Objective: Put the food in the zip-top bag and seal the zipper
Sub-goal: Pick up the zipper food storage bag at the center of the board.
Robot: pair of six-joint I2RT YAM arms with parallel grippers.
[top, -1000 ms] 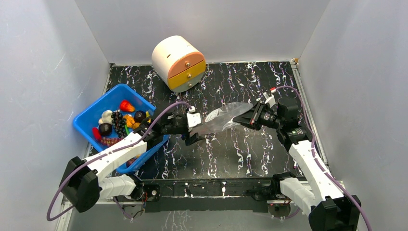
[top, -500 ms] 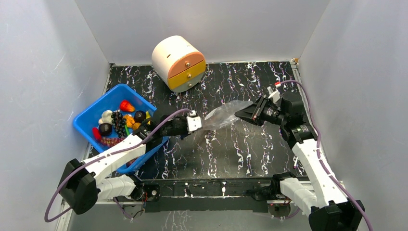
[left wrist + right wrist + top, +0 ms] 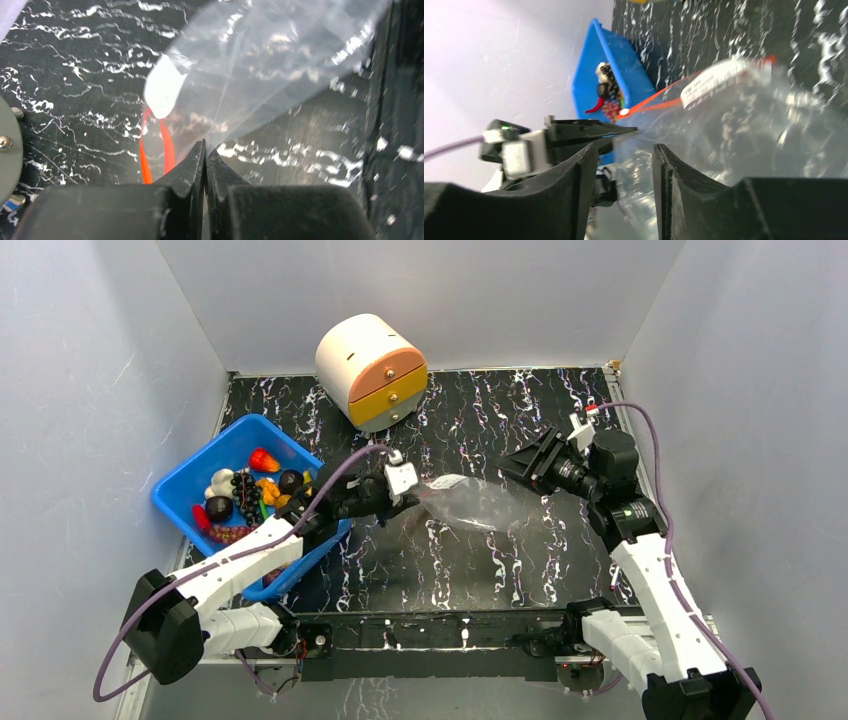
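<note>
Zip-top bag (image 3: 480, 505) is clamped near the zipper (image 3: 167, 147) by the closed left pincer (image 3: 408, 490) over mid-tabletop (image 3: 450, 570), right pincer (image 3: 515, 465) is parted with nothing gripped, food (image 3: 240, 495) is seen in the blue bin (image 3: 230, 445).

Pale walls (image 3: 450, 290) around black, white-veined tabletop (image 3: 480, 410)

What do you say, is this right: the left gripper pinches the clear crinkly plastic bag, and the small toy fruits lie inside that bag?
The left gripper does pinch the clear crinkly plastic bag, but the small toy fruits lie in the blue plastic bin, not the bag; the top external view shows it.
</note>
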